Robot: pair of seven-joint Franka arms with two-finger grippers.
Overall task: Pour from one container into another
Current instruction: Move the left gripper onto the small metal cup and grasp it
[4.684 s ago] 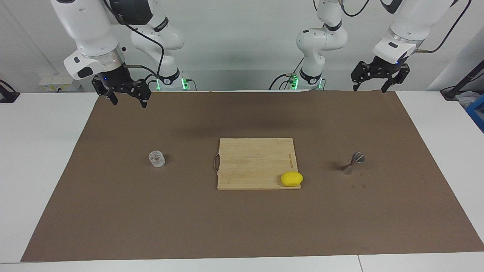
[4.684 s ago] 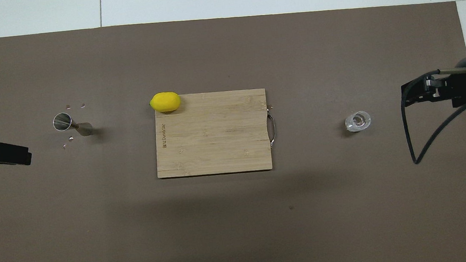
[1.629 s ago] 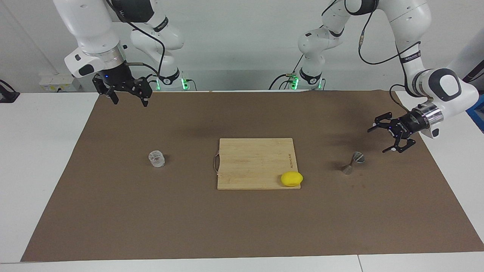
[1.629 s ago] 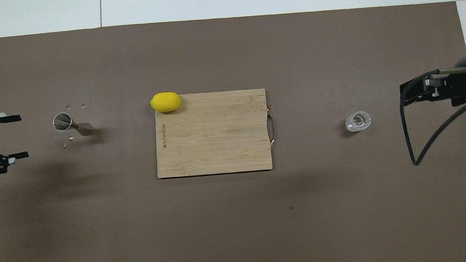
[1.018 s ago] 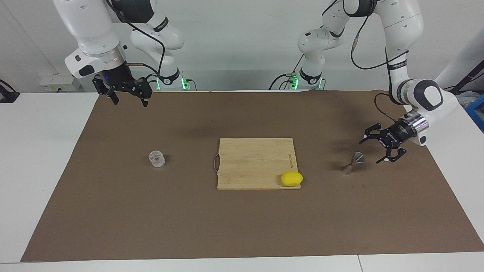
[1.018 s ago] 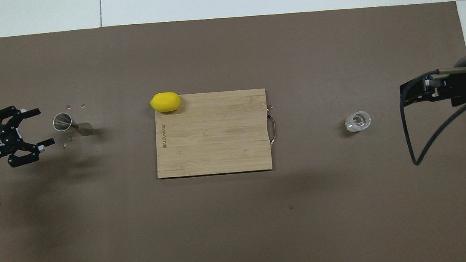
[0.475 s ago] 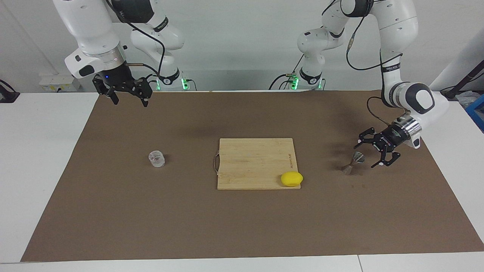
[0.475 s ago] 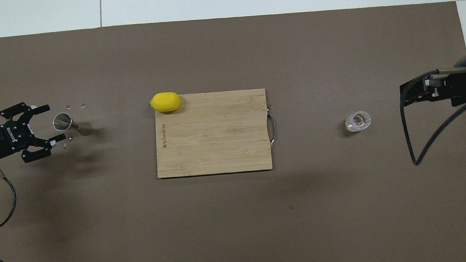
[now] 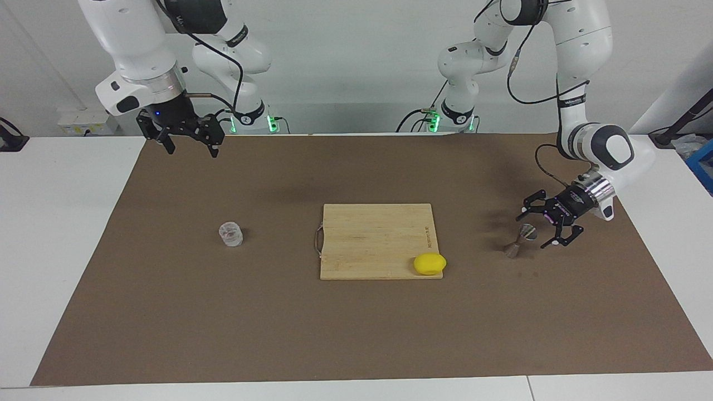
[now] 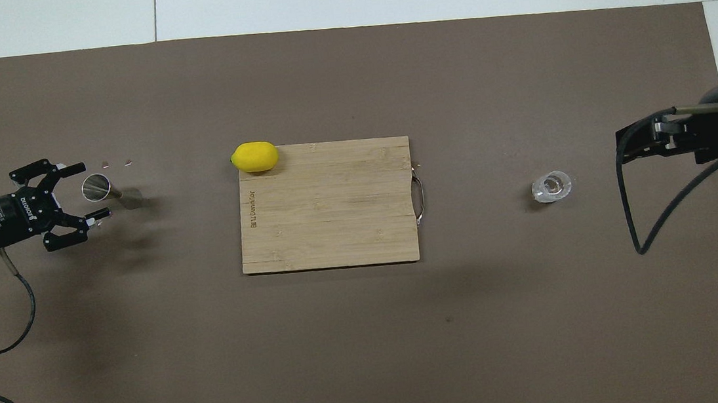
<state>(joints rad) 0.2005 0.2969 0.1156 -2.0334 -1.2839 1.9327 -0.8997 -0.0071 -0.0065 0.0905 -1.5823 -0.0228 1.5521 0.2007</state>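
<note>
The glass tumbler [image 9: 230, 234] is seen left of centre in the facing frame and at the right of the overhead frame, upright on the brown mat [image 9: 356, 328] that covers the counter [image 9: 55, 234], toward the right arm's end, untouched and well apart from everything else. It is judged light, rigid, breakable and somewhat slippery, though its textured wall should help; a side grasp around the middle of the wall is judged best. Whether anything is in it cannot be made out.

At about the same depth, in the centre of both frames, a wooden cutting board [image 9: 373, 236] is found, with a yellow lemon [image 9: 429, 263] resting at its corner and overhanging the edge.

The metal jigger [image 9: 519, 240] stands at the right of the facing frame, toward the left arm's end. It is judged light, stiff and smooth, and easily tipped because of its narrow waist; the waist is judged the natural place to hold it. A few small specks on the mat beside it cannot be identified.

The left gripper [image 9: 543, 225] is held low and turned sideways, its fingers spread wide, just beside the jigger's upper cup; contact is not seen.

Higher in the facing frame, at upper left, the right gripper [image 9: 186, 146] waits high above the right arm's end of the mat, spread open and empty. In the overhead frame its arm is cut off by the right border.
</note>
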